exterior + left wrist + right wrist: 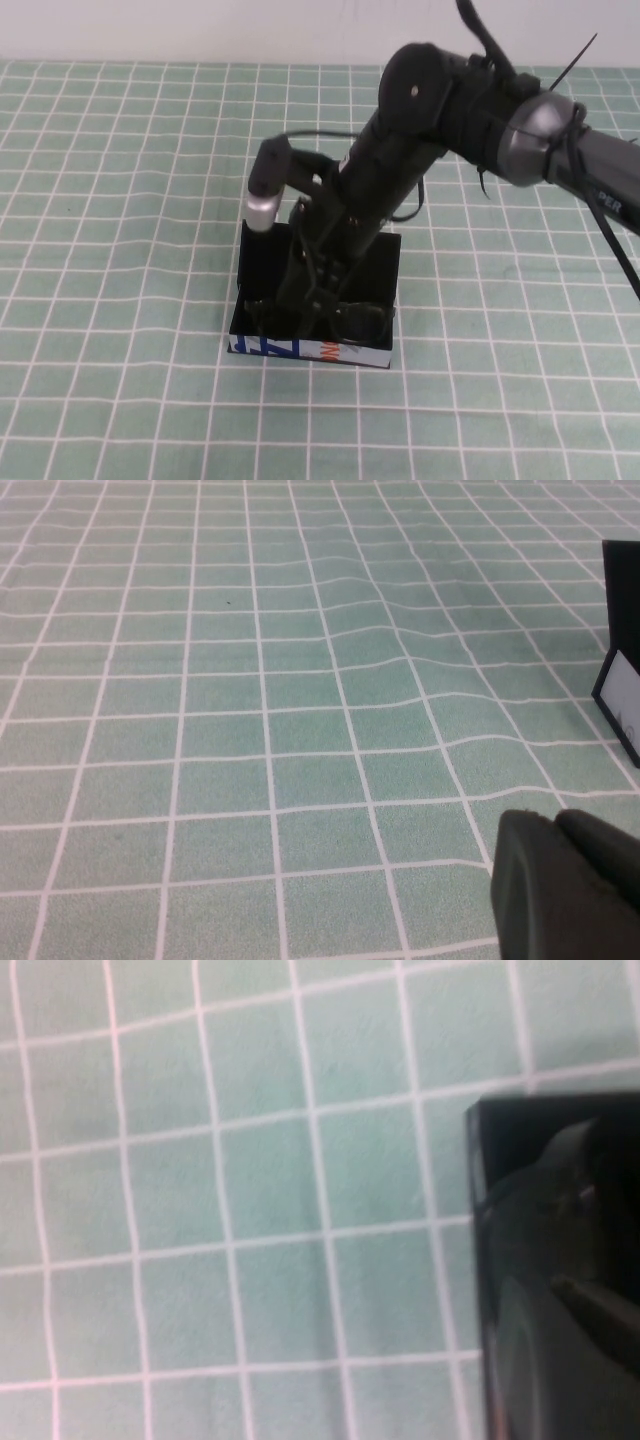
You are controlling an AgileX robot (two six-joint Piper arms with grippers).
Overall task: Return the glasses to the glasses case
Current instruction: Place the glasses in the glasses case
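High view: right pincer point(318, 318) together above glasses case point(310, 350), dark glasses visible at it; left pincer point(565, 885) cut off, state unclear.

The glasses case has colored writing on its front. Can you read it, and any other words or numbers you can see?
"PER": white letters on the right arm, cut off at the picture's edge.
Blue and orange print on the white front of the glasses case: too blurred to read.
White panel on the case in the left wrist view: nothing readable.

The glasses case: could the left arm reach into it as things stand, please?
Probably not. The right gripper is shut and above the glasses case, its arm over the opening. The left gripper sits off to the side over bare cloth, the case at its view's edge.
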